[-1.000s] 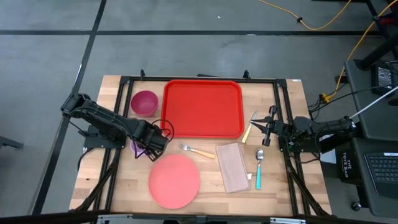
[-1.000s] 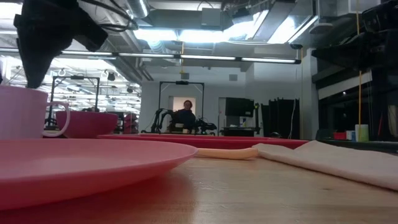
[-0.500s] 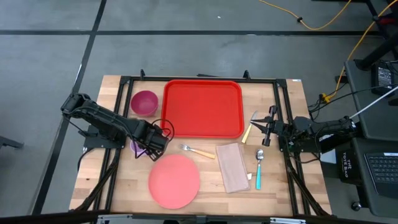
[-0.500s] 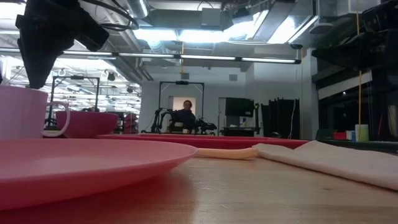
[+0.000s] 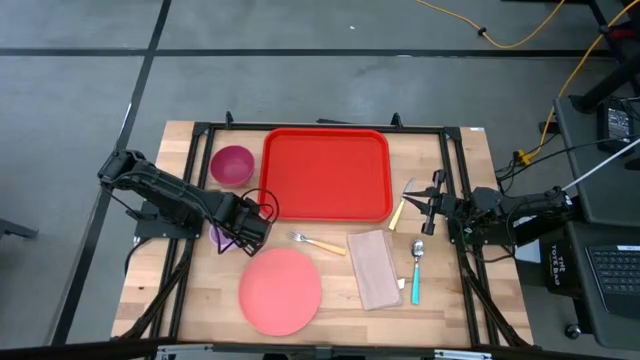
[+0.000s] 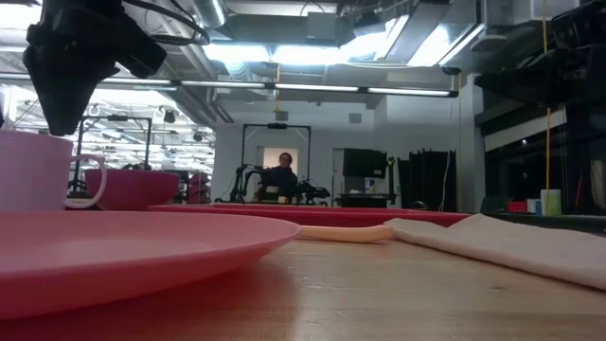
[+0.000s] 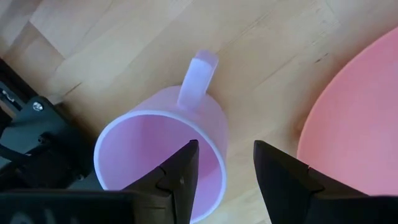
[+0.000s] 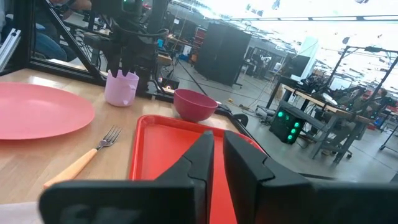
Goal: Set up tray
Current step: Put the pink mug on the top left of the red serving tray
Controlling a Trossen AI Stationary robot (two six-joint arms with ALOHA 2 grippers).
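Nothing on the tabletop (image 5: 200,300) has shifted over the last second: both arms hold the same poses, and every item lies where it lay.

The left tool (image 7: 222,165) hangs directly over the lilac mug (image 7: 168,140), fingers only partly open and gripping nothing. In its wrist view one finger sits above the mug's hollow and the other just outside the wall, on the side facing the salmon-pink plate (image 5: 280,291), so the rim falls between them. The mug's handle points away from the tool.

The right tool (image 5: 430,208) waits, nearly closed and empty. The knife (image 5: 403,206) lies just ahead of it, the spoon (image 5: 417,267) and the folded napkin (image 5: 374,268) are close by, and the fork (image 5: 315,242) is farther off.

The tray (image 5: 326,172) lies flat ahead of the right tool, just beyond the knife, bare, with the magenta bowl (image 5: 232,165) off its far short side. For the left tool it sits near, past the mug.

My read: the tray looks like stiff, light moulded plastic with a smooth, probably slippery floor, so things set down on it may skate. If it ever needs shifting, the raised rim along a long edge is the place to pinch. The mug looks light and rigid too; a pinch across its wall should hold it.
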